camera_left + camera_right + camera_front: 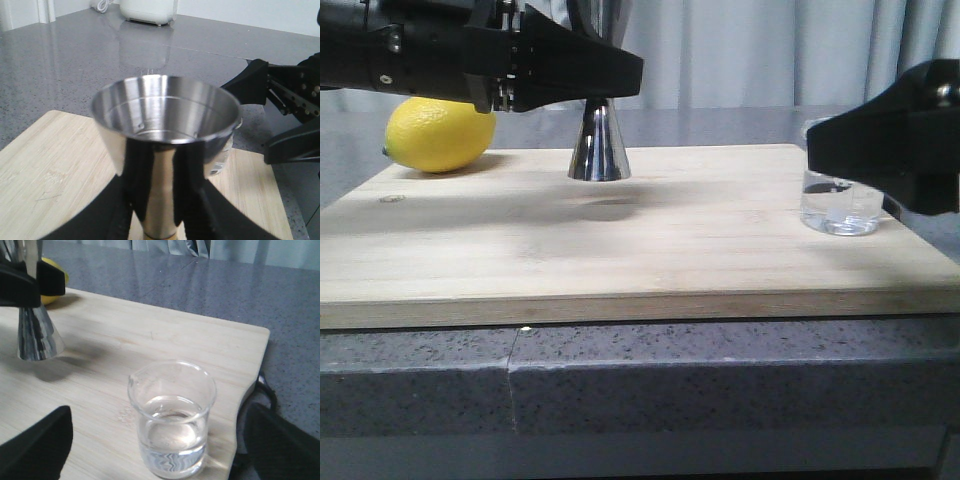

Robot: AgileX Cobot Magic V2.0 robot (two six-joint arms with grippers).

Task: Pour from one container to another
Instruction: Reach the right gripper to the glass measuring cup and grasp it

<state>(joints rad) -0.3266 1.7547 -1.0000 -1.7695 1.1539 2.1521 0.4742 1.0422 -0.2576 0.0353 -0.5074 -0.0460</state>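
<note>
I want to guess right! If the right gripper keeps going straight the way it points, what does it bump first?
Most likely the glass beaker: it stands between the open fingers of the right gripper, straight ahead, not yet touched.

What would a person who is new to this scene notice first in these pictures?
Probably the shiny steel jigger, lifted just above the wooden board and clamped at its waist by the left gripper. Next, the bright yellow lemon at the board's far left corner. Then the glass beaker of clear liquid near the right edge, with the right gripper open around it.
</note>
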